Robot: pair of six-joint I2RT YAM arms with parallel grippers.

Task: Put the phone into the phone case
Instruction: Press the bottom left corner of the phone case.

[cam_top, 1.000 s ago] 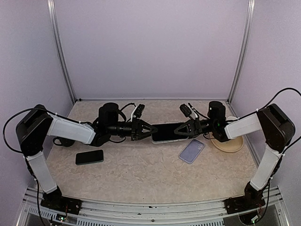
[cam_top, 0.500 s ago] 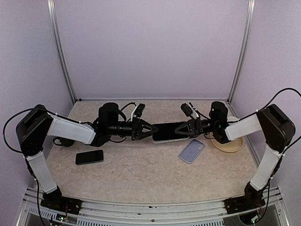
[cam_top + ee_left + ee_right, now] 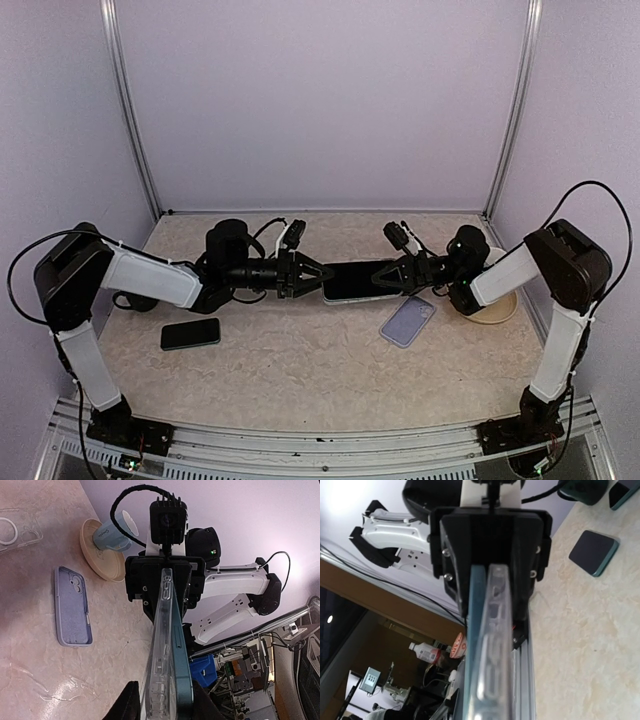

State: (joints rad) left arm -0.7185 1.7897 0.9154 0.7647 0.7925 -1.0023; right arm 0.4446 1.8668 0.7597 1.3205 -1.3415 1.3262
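Observation:
The phone (image 3: 355, 281), dark-screened with a teal edge (image 3: 181, 680), hangs level above the table's middle between both grippers. A clear phone case (image 3: 160, 665) lies flat against its back, and both appear edge-on in the right wrist view, phone (image 3: 476, 630) beside case (image 3: 496, 645). My left gripper (image 3: 318, 275) has the left end, its black fingers (image 3: 129, 705) close against phone and case on either side. At the right end my right gripper (image 3: 392, 277) is shut on the same pair. One of its fingertips shows in front of the phone's screen.
A lilac case (image 3: 408, 320) lies open side up on the table below the held phone. A second dark phone (image 3: 190, 333) lies at front left. A beige saucer (image 3: 490, 305) carrying a blue cup (image 3: 116, 532) sits at right. Another clear case (image 3: 17, 527) lies flat on the table.
The right arm's elbow has shifted inward and its gripper has closed tighter on the phone. The left fingers have eased slightly apart. The phone has stayed where it was.

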